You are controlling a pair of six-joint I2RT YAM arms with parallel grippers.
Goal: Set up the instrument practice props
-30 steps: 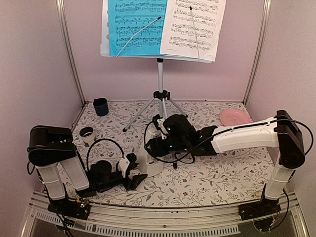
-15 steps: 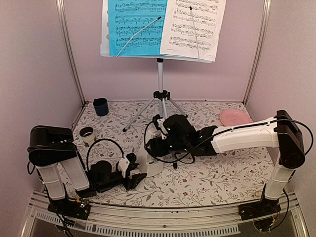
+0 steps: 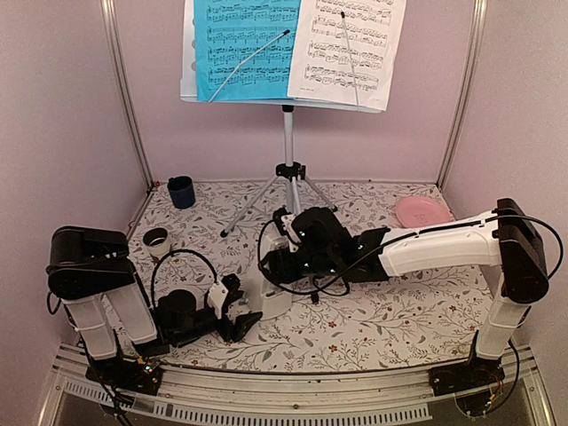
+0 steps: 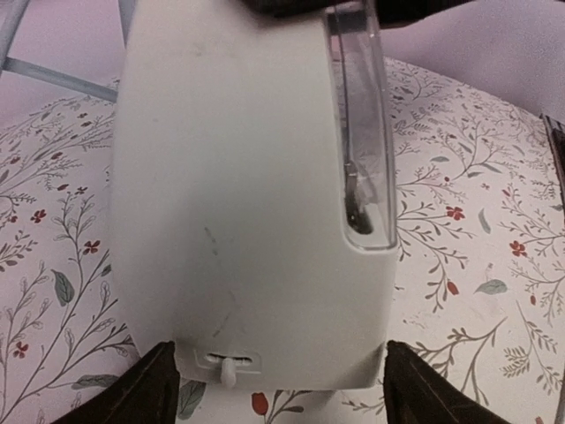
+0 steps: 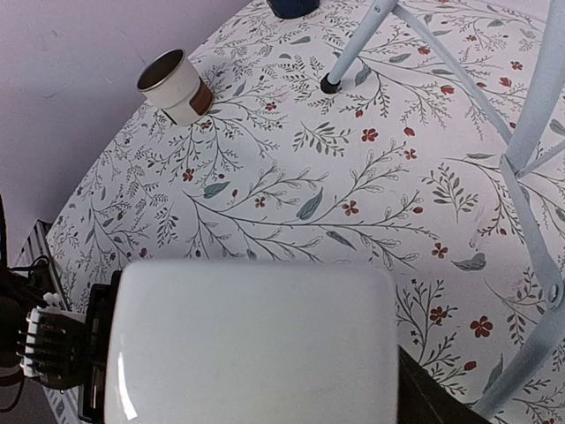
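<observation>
The white metronome (image 3: 272,296) stands upright on the floral table between my two grippers. My right gripper (image 3: 278,260) comes down on its top and is shut on it; in the right wrist view the metronome (image 5: 247,344) fills the bottom, with one finger (image 5: 428,397) against its side. My left gripper (image 3: 240,312) lies low at the base, open. Its dark fingertips (image 4: 154,389) flank the metronome (image 4: 238,203) on both sides. The music stand (image 3: 287,142) is at the back, carrying a blue sheet (image 3: 244,44) and a white sheet (image 3: 351,44).
A dark blue cup (image 3: 181,191) sits at the back left and a pink plate (image 3: 422,211) at the back right. A small white and brown cup (image 3: 157,241) stands left of the metronome. The tripod legs (image 5: 530,115) spread just behind the right gripper.
My left gripper has drawn back slightly to the left and its jaws stand a little wider. The right arm and the metronome have not moved.
</observation>
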